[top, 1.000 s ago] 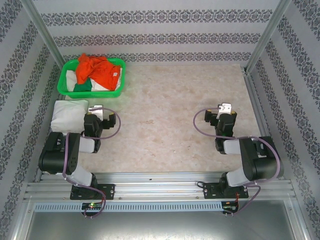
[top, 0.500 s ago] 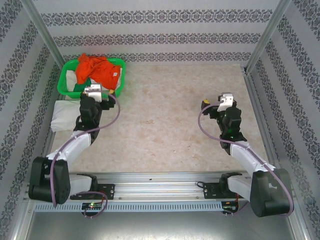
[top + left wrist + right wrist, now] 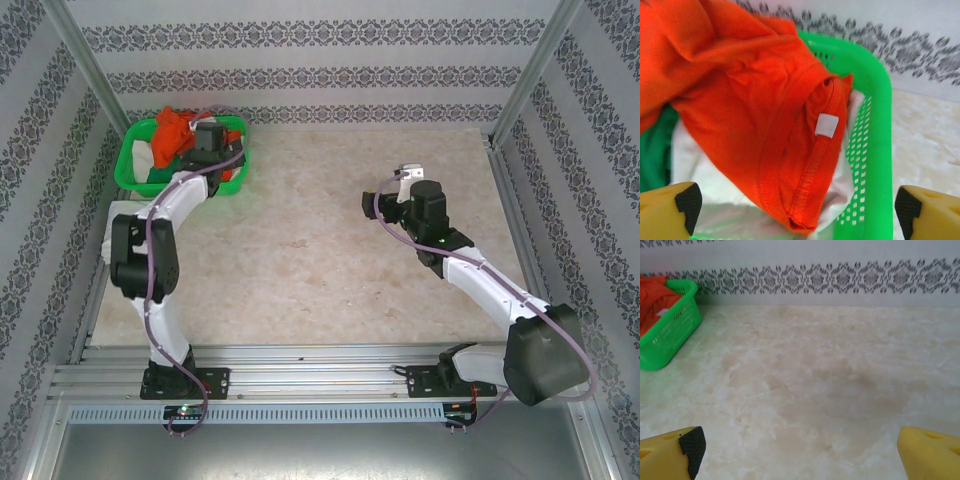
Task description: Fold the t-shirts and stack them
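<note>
The orange-red t-shirt [image 3: 740, 100] lies crumpled on top of the pile in the green mesh basket [image 3: 880, 125] at the worktop's far left corner. Its ribbed collar is turned up, showing a small white neck label [image 3: 827, 124]. A white t-shirt [image 3: 715, 195] lies bunched beneath it, reaching the basket wall. A dark green t-shirt [image 3: 655, 150] shows at the left edge, tucked under both.

From my remote station I count one green mesh basket [image 3: 881, 130] in the far left corner of the bench [image 3: 330, 250]. It holds one orange-red t-shirt [image 3: 740, 100] with one white neck label [image 3: 827, 125], one dark green t-shirt [image 3: 652, 150], and white cloth [image 3: 725, 200] that I cannot split into separate shirts. One folded white piece [image 3: 108, 225] lies at the bench's left edge. There are two grippers: the left gripper [image 3: 796, 205] and the right gripper [image 3: 797, 445].
</note>
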Controlling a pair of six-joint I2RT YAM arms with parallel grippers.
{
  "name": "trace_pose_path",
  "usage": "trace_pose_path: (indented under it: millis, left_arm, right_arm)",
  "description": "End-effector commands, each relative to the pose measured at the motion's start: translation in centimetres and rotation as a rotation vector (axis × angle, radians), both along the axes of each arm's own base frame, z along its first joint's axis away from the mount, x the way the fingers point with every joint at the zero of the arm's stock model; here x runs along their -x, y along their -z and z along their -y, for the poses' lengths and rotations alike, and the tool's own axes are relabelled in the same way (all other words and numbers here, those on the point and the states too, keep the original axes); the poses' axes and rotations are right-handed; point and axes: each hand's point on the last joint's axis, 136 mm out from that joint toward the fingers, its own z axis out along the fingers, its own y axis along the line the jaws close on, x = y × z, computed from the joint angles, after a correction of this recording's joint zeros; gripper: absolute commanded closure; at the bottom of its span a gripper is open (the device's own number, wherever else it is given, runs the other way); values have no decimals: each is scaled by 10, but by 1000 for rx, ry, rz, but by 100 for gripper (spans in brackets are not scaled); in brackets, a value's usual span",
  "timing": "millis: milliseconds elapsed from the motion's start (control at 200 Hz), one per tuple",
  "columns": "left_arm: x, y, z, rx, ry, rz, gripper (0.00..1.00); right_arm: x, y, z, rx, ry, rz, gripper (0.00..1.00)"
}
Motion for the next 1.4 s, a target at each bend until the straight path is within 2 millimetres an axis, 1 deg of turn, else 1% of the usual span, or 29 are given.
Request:
trace_pose_path:
  millis: [0, 20, 30, 45, 60, 95, 135, 145, 205, 225, 240, 250, 300, 350, 430, 594, 779, 1029, 1129, 1149, 1169, 1199, 1304, 1359, 1394]
  left_arm:
    - [2, 41, 9, 72, -23, -198, 0]
    - [0, 48, 9, 77, -27, -224, 0]
    - [-1, 47, 10, 80, -29, -228, 0]
    - [-4, 51, 10, 86, -31, -243, 0]
    - [-5, 57, 11, 88, -33, -265, 0]
    - [-10, 61, 10, 94, -38, -290, 0]
    - [-13, 68, 8, 95, -54, -329, 1]
    - [-12, 74, 8, 93, -60, -348, 1]
    - [-17, 81, 2, 101, -99, -388, 2]
    - [-17, 86, -1, 103, -111, -407, 4]
    - [-19, 85, -2, 107, -120, -407, 5]
    - [-18, 88, -4, 109, -130, -418, 6]
    - [-21, 91, -9, 116, -160, -430, 9]
    - [-22, 96, -17, 125, -192, -444, 15]
    - [-21, 105, -29, 146, -230, -467, 20]
    - [-14, 106, -54, 144, -263, -495, 21]
    - [-6, 105, -74, 143, -276, -517, 21]
    - [6, 102, -103, 141, -320, -537, 21]
    - [5, 101, -109, 167, -334, -522, 23]
    - [4, 100, -111, 171, -336, -518, 25]
    - [3, 100, -111, 173, -335, -514, 31]
    - [2, 99, -111, 175, -333, -510, 36]
    - [-1, 91, -107, 194, -320, -492, 53]
    - [-2, 86, -104, 204, -313, -481, 65]
    - [-2, 80, -103, 203, -307, -471, 80]
  right_arm:
    - [4, 13, 4, 9, 40, -72, 2]
    - [4, 14, 4, 12, 35, -75, 2]
    - [5, 14, 4, 12, 32, -76, 2]
    - [6, 15, 3, 15, 29, -78, 2]
    - [6, 15, 3, 17, 25, -80, 2]
    - [8, 17, 3, 25, 19, -89, 2]
    - [10, 19, 3, 34, 13, -98, 2]
    - [11, 19, 3, 38, 14, -99, 2]
    - [14, 23, 5, 56, 9, -110, 2]
    - [15, 25, 6, 61, 9, -115, 2]
    - [15, 26, 6, 64, 10, -117, 2]
    - [16, 27, 7, 65, 11, -121, 2]
    - [18, 30, 9, 70, 14, -129, 2]
    - [20, 32, 10, 72, 15, -134, 2]
    - [21, 36, 11, 74, 20, -144, 2]
    - [20, 44, 13, 79, 31, -165, 2]
    - [15, 49, 9, 59, 29, -185, 2]
    - [9, 46, 2, 47, 10, -189, 2]
    - [11, 47, 2, 42, 6, -194, 2]
    - [11, 47, 1, 40, 4, -197, 2]
    - [11, 47, 1, 37, 4, -196, 2]
    - [12, 47, 0, 35, 0, -197, 2]
    - [16, 47, 1, 33, 0, -200, 2]
    - [17, 47, 2, 29, 4, -200, 2]
    - [18, 48, 3, 27, 9, -203, 2]
